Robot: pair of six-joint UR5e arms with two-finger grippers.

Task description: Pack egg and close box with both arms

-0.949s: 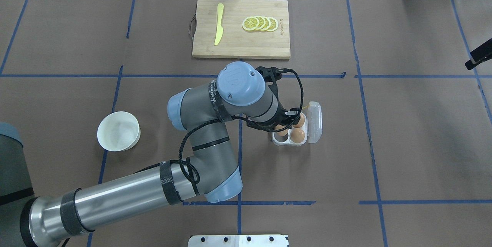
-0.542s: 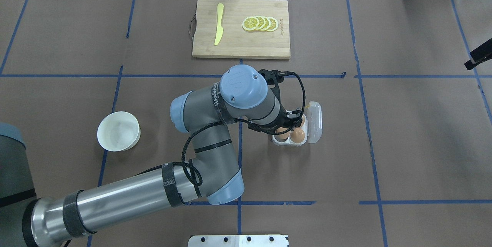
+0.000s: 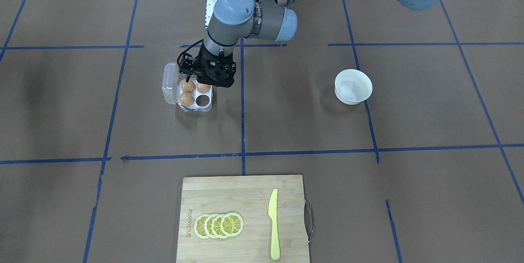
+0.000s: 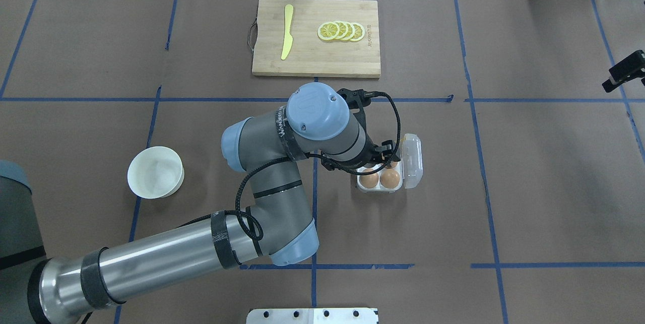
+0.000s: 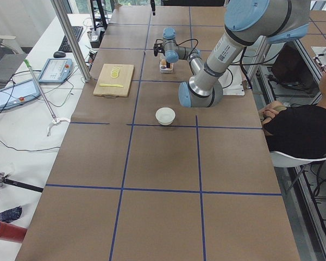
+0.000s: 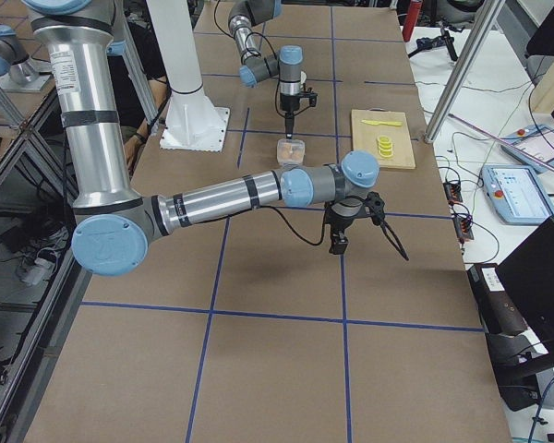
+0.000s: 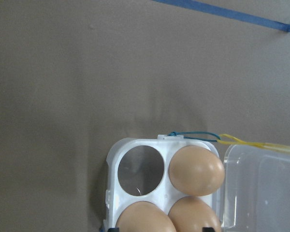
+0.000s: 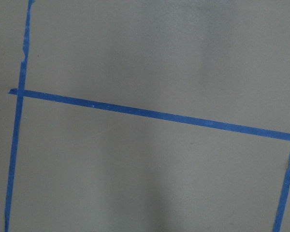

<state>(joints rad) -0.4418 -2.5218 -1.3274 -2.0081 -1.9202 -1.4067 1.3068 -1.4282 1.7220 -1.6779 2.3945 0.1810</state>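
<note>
The white four-cup box (image 4: 381, 187) stands mid-table with its clear lid (image 4: 412, 159) lying open on the right side. Three orange-brown eggs sit in its cups (image 3: 188, 86) (image 3: 203, 87) (image 3: 186, 99); one cup (image 3: 202, 100) is empty. The left wrist view shows the same: three eggs (image 7: 196, 170), the empty cup (image 7: 140, 170) and the yellowish cord (image 7: 261, 144). My left gripper (image 4: 380, 160) hovers just above the tray's rear cups, jaws apart, holding nothing. My right gripper (image 6: 338, 242) hangs over bare table far to the right; I cannot tell its jaw state.
A round white bowl (image 4: 155, 172) stands left of the box. A wooden cutting board (image 4: 316, 62) with a yellow knife (image 4: 287, 31) and lemon slices (image 4: 341, 31) lies at the far side. Blue tape lines cross the brown table cover.
The egg that was under my left gripper now sits in full view in the near-left cup. The left gripper has opened its jaws wider. The right gripper shifted slightly.
</note>
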